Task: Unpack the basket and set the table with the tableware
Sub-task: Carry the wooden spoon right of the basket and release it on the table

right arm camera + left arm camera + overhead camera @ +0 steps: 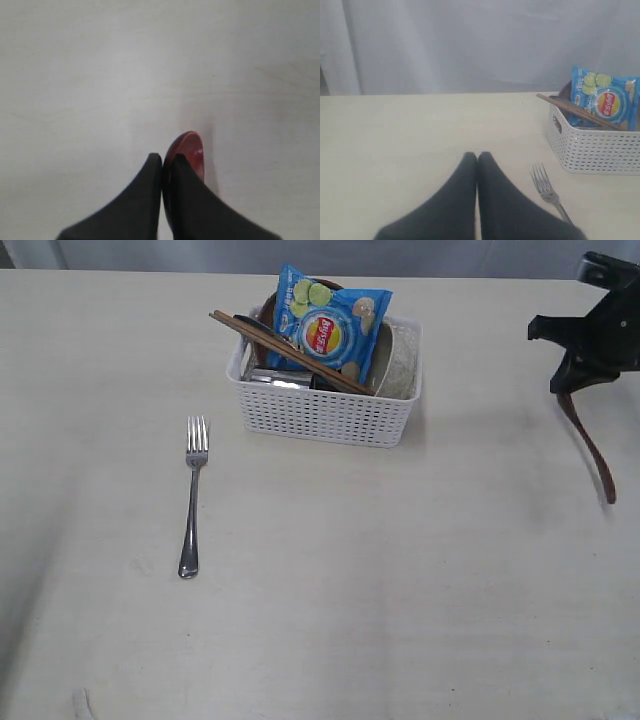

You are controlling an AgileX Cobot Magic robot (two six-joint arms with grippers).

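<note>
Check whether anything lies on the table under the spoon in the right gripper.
Nothing visible does. The spoon hangs from the right gripper over bare table; the basket and the fork sit well off toward the left arm's side.

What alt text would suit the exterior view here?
The right gripper holds a reddish spoon hanging down at the right. A white basket with a chip bag, chopsticks and bowl stands at centre back; a fork lies on the table front-left of it.
</note>
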